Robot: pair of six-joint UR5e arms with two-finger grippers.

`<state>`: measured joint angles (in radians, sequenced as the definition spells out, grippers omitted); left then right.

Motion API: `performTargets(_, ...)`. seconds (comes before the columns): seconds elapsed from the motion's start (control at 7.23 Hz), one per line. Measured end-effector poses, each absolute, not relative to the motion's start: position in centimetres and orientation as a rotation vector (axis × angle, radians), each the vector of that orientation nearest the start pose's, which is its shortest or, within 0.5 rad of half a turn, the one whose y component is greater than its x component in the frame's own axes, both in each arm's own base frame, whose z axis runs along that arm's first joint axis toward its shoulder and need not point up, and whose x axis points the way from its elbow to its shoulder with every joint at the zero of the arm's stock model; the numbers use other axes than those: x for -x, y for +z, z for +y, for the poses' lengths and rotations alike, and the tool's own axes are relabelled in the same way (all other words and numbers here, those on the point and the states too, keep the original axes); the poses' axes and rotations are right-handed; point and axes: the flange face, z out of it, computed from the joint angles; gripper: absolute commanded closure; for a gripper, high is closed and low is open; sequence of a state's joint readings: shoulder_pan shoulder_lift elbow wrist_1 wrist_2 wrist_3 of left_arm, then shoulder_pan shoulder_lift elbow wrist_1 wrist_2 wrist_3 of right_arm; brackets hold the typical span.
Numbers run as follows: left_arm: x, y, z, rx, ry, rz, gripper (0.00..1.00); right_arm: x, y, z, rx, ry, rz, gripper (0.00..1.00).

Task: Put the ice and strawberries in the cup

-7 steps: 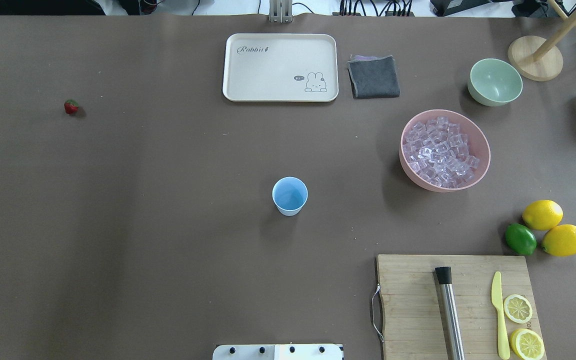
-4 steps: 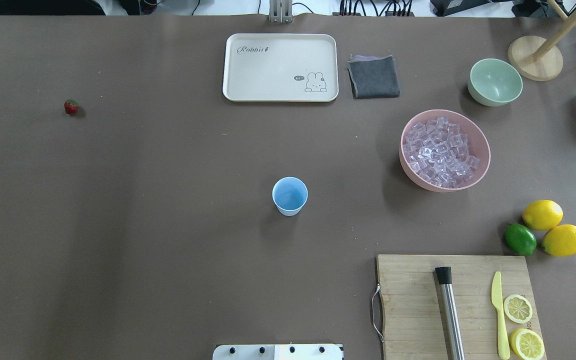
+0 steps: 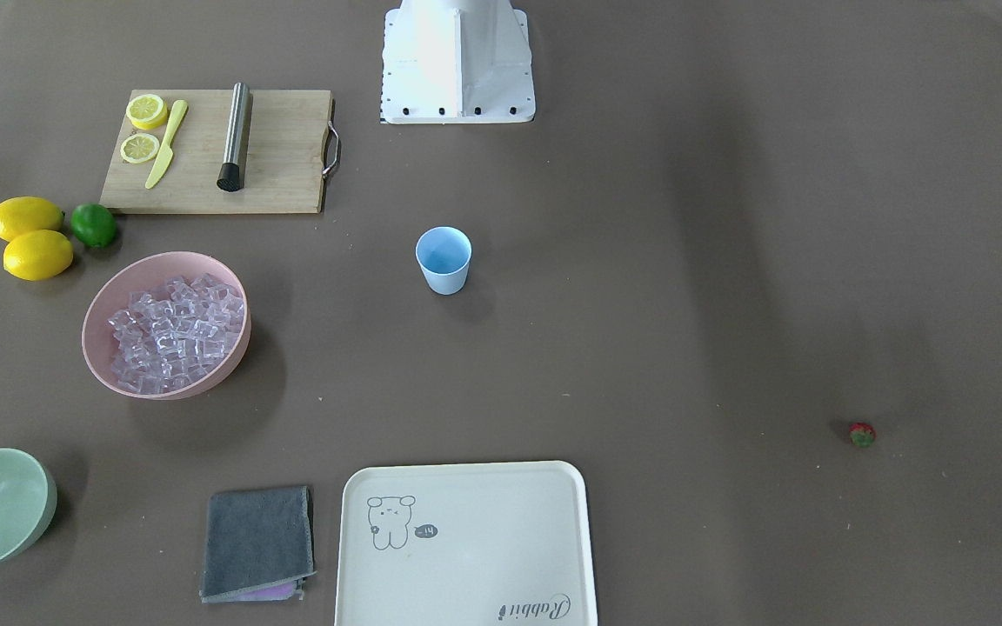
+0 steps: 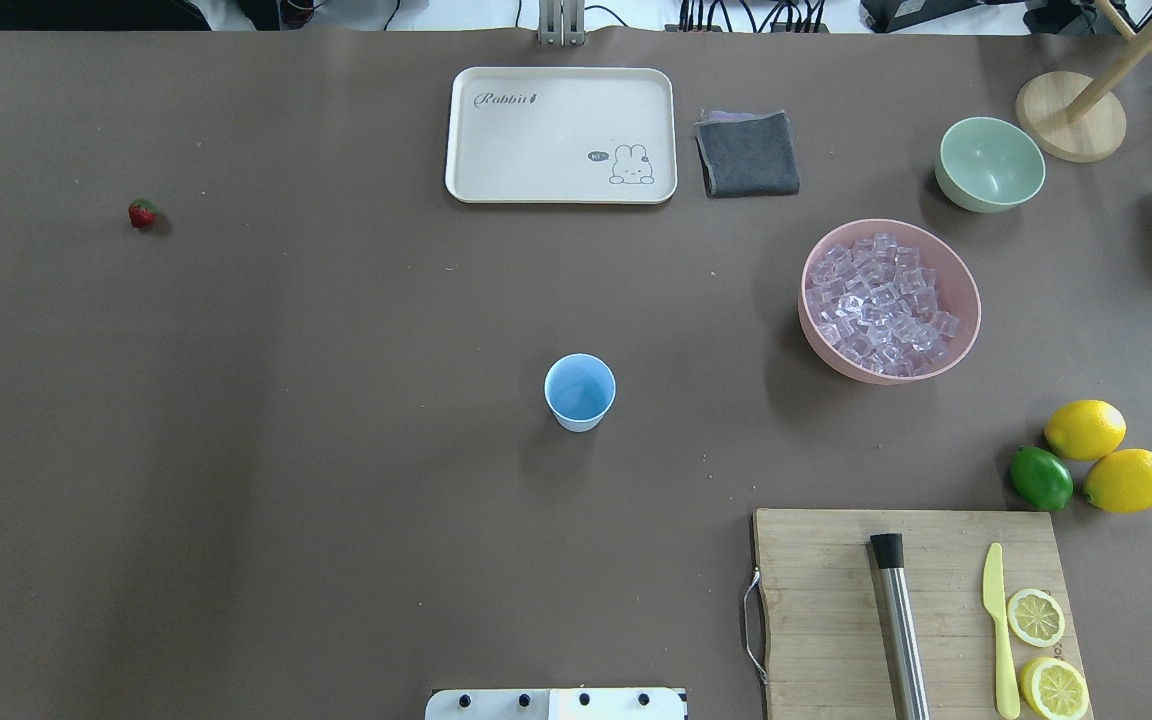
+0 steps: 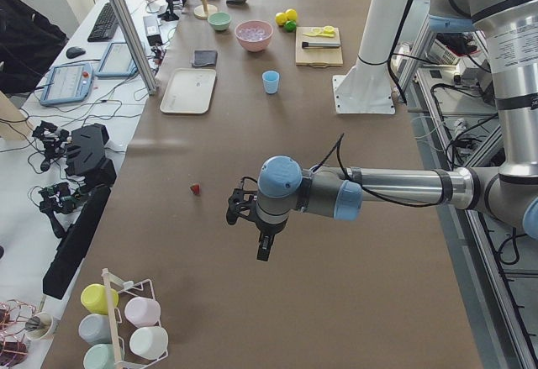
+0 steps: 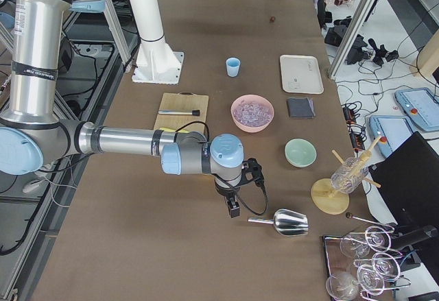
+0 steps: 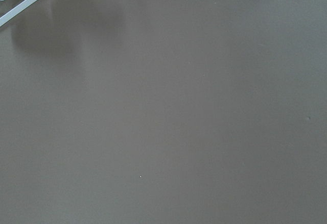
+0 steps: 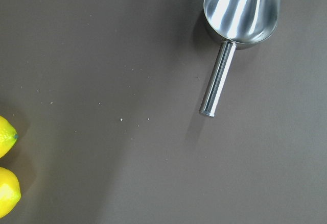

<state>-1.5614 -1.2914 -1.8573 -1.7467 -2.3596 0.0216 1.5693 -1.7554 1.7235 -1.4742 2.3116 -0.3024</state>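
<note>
**Arms out at the table ends, task items untouched**

Left gripper and right gripper hang over bare table, the right one near a metal scoop. You cannot tell either jaw opening from here.

- Cup: upright mid-table, nearest the base.
- Ice: farther out, piled in the pink bowl.
- Strawberry: alone, far left.

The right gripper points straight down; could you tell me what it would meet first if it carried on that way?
The right gripper would likely meet bare table, beside the metal scoop; nothing else shows beneath it.
</note>
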Motion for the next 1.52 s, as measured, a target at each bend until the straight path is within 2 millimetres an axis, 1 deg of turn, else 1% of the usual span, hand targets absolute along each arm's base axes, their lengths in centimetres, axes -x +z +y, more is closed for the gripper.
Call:
performTargets(0.28, 5.9, 61.7, -38.8, -0.183, 0.105, 0.786, 0.03, -6.5, 66.0, -41.8, -0.172, -0.314, -0.729, 0.01)
performTargets(0.83, 5.8, 61.6, -38.8, -0.182, 0.104, 0.786, 0.02, -6.4, 65.9, -41.7, -0.174, -0.314, -0.742, 0.01)
performTargets(1.11, 5.8, 61.7, -38.6, -0.178, 0.099, 0.786, 0.02, -6.0, 65.7, -41.5, -0.176, -0.307, -0.798, 0.0)
performTargets(1.38, 5.8, 61.6, -38.5, -0.178, 0.096, 0.786, 0.02, -5.5, 64.7, -42.1, -0.184, -0.303, -0.804, 0.0)
performTargets(1.52, 5.8, 61.6, -38.5, -0.178, 0.095, 0.786, 0.02, -4.5, 63.7, -42.7, -0.189, -0.304, -0.792, 0.0)
